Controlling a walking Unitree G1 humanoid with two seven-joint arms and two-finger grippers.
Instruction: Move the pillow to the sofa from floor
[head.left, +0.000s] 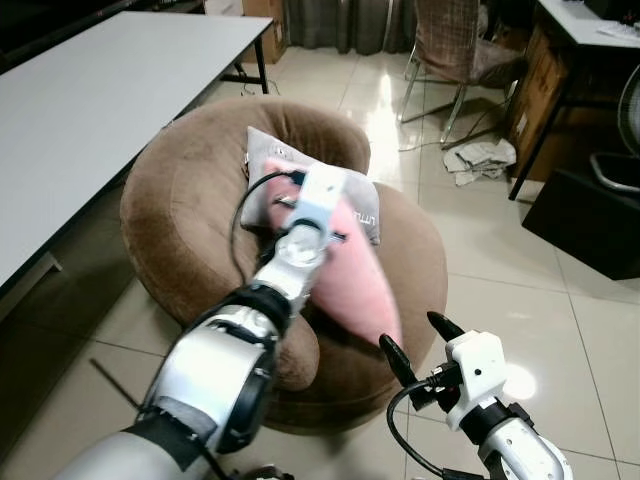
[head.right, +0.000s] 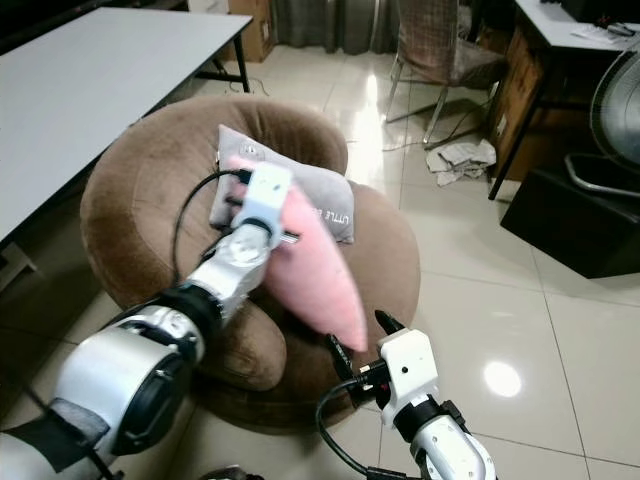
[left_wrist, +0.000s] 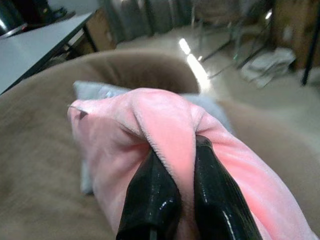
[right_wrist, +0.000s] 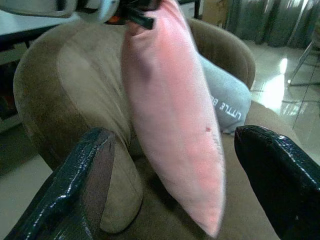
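From my head, left eye: my left gripper (head.left: 290, 190) reaches out over the round brown sofa (head.left: 170, 210) and pinches the top corner of the pink pillow (head.left: 355, 275). The pillow hangs from it, slanting down over the seat toward the sofa's front edge, clear of the floor (head.left: 560, 300). Behind it a grey cushion (head.left: 365, 205) leans on the backrest. My right gripper (head.left: 420, 345) sits low, just beside the pillow's bottom tip, its fingers spread and nothing between them. A grey worktop (head.left: 90, 100) runs along my left, a chair (head.left: 450, 50) stands farther back, and crumpled cloth (head.left: 480, 160) lies on the tiles.

Right eye: the same scene. The pillow (head.right: 315, 270) dangles from my left gripper (head.right: 240, 195) above the sofa (head.right: 140, 190), and my right gripper (head.right: 362, 340) waits open under its lower end.

Left wrist: my two black fingers (left_wrist: 150, 200) are closed tight on a fold of the pillow (left_wrist: 150, 125), the pink plush bunched between them. The grey cushion (left_wrist: 95, 92) peeks out behind, with the sofa (left_wrist: 35, 150) all round.

Right wrist: my fingers (right_wrist: 85, 185) stand wide apart, holding nothing. Between them I see the pillow (right_wrist: 175, 125) hanging long and narrow, gripped at its top, in front of the sofa (right_wrist: 75, 85) and the grey cushion (right_wrist: 230, 100) with lettering on it.
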